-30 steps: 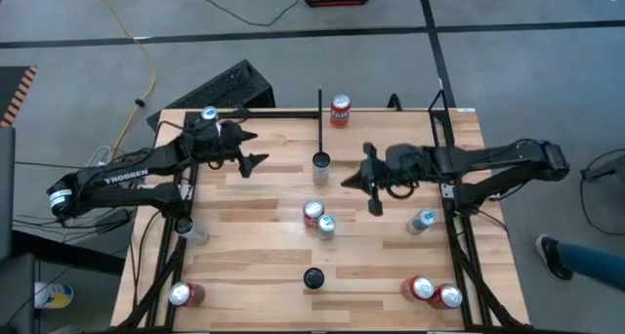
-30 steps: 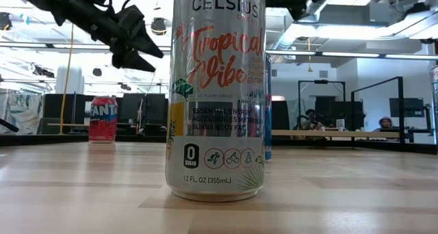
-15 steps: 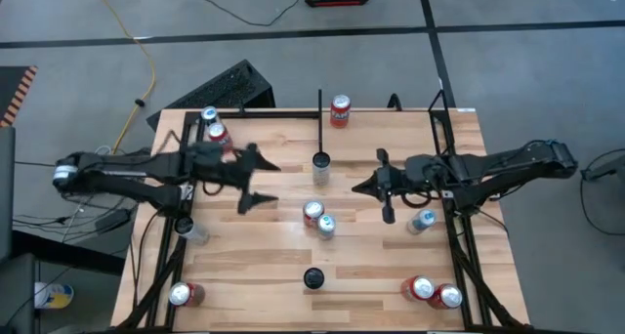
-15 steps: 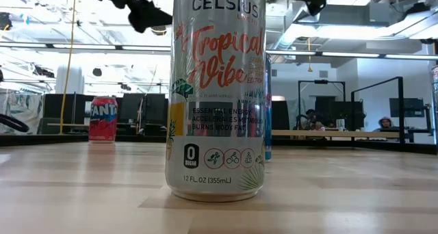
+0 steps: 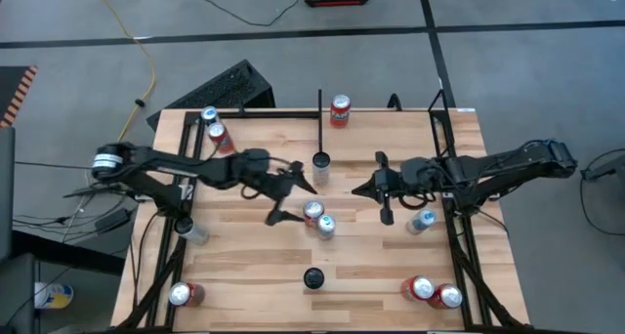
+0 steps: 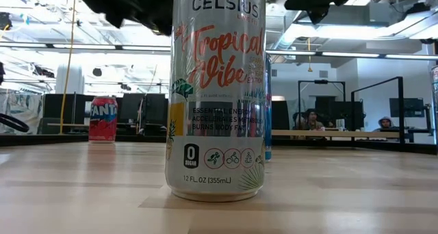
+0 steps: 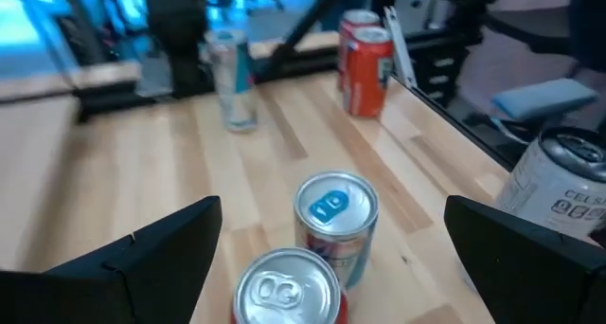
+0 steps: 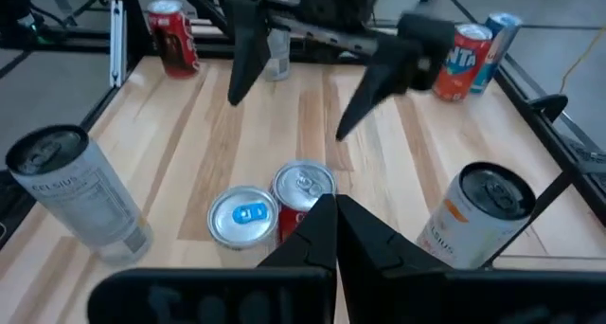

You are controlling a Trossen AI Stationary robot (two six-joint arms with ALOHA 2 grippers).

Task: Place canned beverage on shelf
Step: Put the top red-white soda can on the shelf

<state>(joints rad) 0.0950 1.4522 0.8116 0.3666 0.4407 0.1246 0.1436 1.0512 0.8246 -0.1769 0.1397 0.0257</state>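
Observation:
Two cans stand side by side at the table's middle: a blue-topped can [image 7: 336,218] and a silver-topped red can [image 7: 286,288]; from above they are the blue-topped can [image 5: 325,227] and the red can [image 5: 312,212]. My left gripper [image 7: 333,210] is wide open, one finger on either side of the pair and short of them, touching neither; in the high view it is my left gripper [image 5: 291,199]. My right gripper [image 8: 333,210] is shut and empty, hovering right of the cans as my right gripper [image 5: 359,187]. The light wood shelf [image 5: 381,139] lies beside the black divider bar [image 5: 319,119].
A Fanta can [image 5: 339,109] stands at the far edge and a can [image 5: 320,161] at the divider's near end. A Celsius can [image 6: 215,90] stands near the front. Other cans stand far left [image 5: 213,124], right [image 5: 422,220] and at the near right corner [image 5: 435,292]. Black frame tubes [image 5: 451,178] line both sides.
My left gripper has swung from the table's far left toward the middle, to the two cans, rolling and tipping as it went, and has stayed open. My right gripper has drawn back a little toward the right edge. No can has moved.

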